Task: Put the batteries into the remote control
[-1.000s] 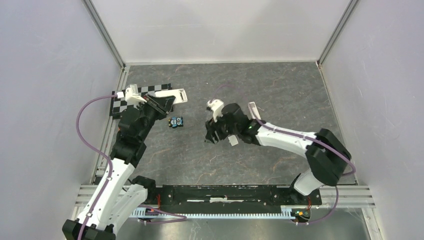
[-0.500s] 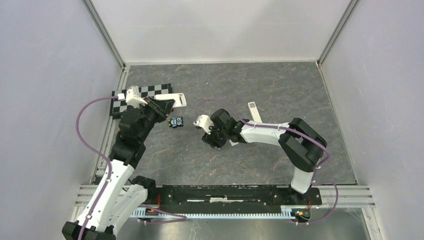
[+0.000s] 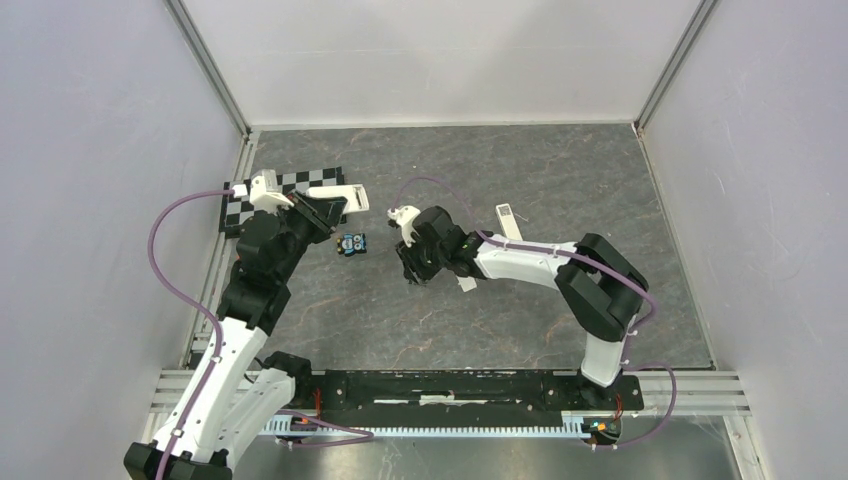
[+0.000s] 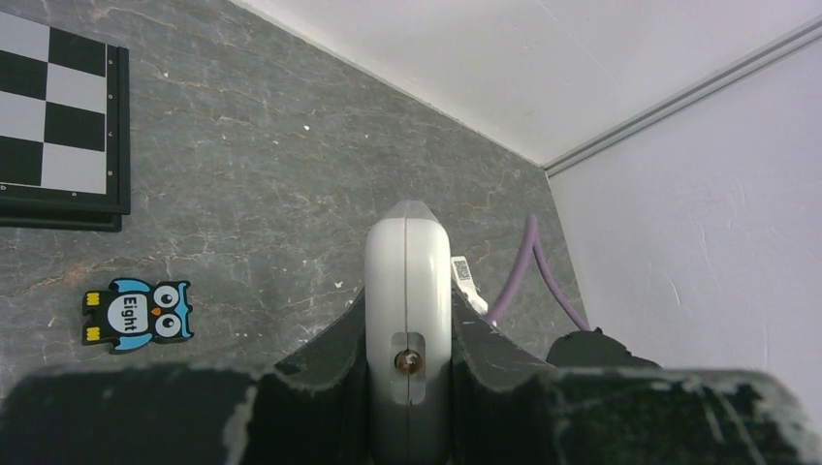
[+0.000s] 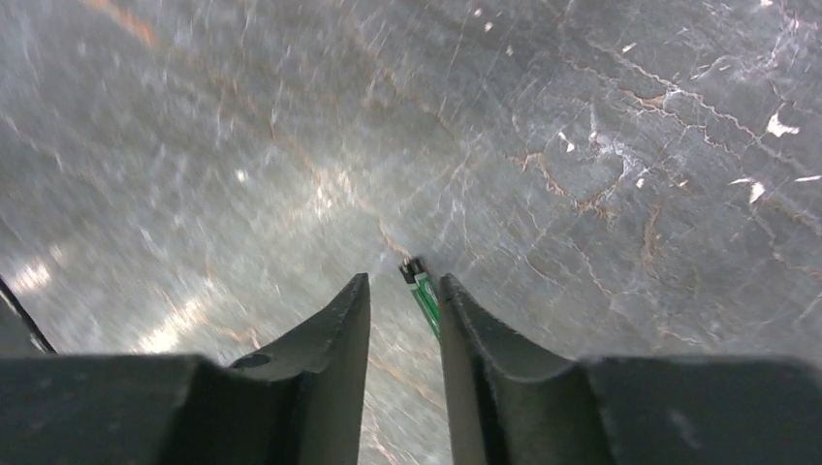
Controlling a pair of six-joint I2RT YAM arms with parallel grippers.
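My left gripper [image 3: 322,213] is shut on the white remote control [image 3: 338,196] and holds it above the table's far left. In the left wrist view the remote [image 4: 408,291] stands edge-on between the jaws of this gripper [image 4: 408,315]. My right gripper [image 3: 410,272] points down at the table's middle. In the right wrist view its jaws [image 5: 403,283] are open, close over the table. One slim green battery [image 5: 424,291] lies on the table between them, against the right finger [image 5: 465,320]. Other batteries are out of view.
A black-and-white checkerboard [image 3: 285,184] lies at the far left, also in the left wrist view [image 4: 53,145]. A blue owl tile [image 3: 350,244] marked "Eight" [image 4: 136,312] lies beside it. Two small white pieces [image 3: 508,220] [image 3: 466,283] lie near the right arm.
My right arm has lowered, its gripper about as far from the owl tile as before. The left arm with the remote has hardly moved.
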